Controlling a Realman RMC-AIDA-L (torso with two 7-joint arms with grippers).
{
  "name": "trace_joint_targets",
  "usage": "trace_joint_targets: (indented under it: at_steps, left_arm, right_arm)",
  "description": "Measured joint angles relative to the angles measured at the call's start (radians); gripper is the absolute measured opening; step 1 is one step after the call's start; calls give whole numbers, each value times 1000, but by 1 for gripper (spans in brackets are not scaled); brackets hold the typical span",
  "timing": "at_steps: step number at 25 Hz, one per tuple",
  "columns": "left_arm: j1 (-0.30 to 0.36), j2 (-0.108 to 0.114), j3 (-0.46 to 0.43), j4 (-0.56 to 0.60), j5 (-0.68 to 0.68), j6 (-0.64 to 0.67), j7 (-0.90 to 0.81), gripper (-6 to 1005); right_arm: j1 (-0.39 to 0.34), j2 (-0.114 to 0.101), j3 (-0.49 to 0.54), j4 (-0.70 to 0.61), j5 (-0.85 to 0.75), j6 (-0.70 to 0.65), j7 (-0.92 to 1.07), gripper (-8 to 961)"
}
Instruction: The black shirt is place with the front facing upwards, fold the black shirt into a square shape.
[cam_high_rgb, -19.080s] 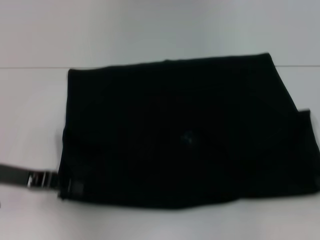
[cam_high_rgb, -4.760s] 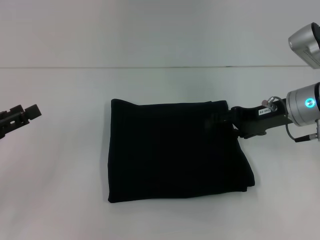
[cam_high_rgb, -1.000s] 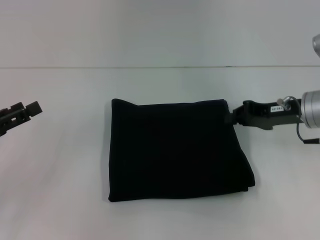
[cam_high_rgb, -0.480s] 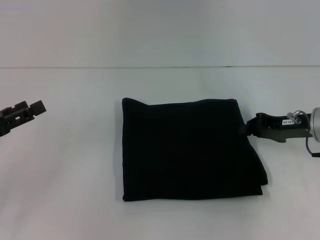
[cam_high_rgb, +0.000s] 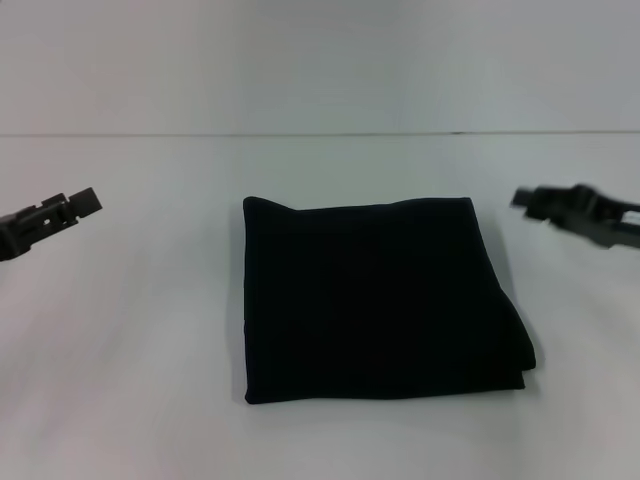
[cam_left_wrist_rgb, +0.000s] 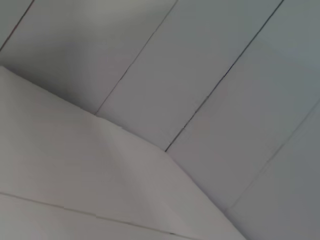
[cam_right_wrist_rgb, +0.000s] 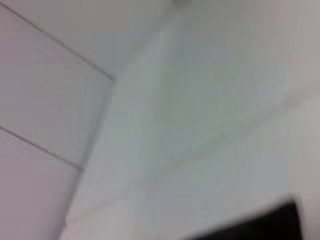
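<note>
Folded black shirt (cam_high_rgb: 380, 298) lies flat mid-table, both grippers clear of it.

The shirt is a plain, near-square black cloth on the white table (cam_high_rgb: 130, 380), its layered edges showing at the 4 o'clock corner. The left gripper (cam_high_rgb: 88, 202) hangs well apart at 9 o'clock, the right gripper (cam_high_rgb: 522, 198) near the cloth's 2 o'clock corner, not touching. Neither holds anything; whether their fingers stand wide or narrow I cannot tell. The right wrist view catches a black corner of the cloth.
</note>
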Motion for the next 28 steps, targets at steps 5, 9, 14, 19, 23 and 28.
trace_joint_targets:
  at_steps: [5,9,14,19,23,28]
  left_arm:
    - [-15,-2,6,-25,5,-46,-49,896]
    - [-31,-2,10,-54,14,-67,-99,894]
    - [-39,-2,11,-77,16,-79,-133,892]
    - [-43,-8,12,-79,17,-86,-187,890]
    - [-48,-3,34,-96,20,-89,-233,888]
    - [-63,1,121,-101,21,-106,-321,886]
  right_arm:
    - [-49,-6,31,-19,108,-107,-394,456]
    - [-35,21,4,-38,101,-168,-640,560]
    - [-25,77,-73,-42,98,-129,-846,664]
    - [-23,119,-128,-35,98,4,-863,821]
    - [-19,123,-181,1,99,128,-866,934]
    - [-19,122,-193,38,99,207,-863,919]
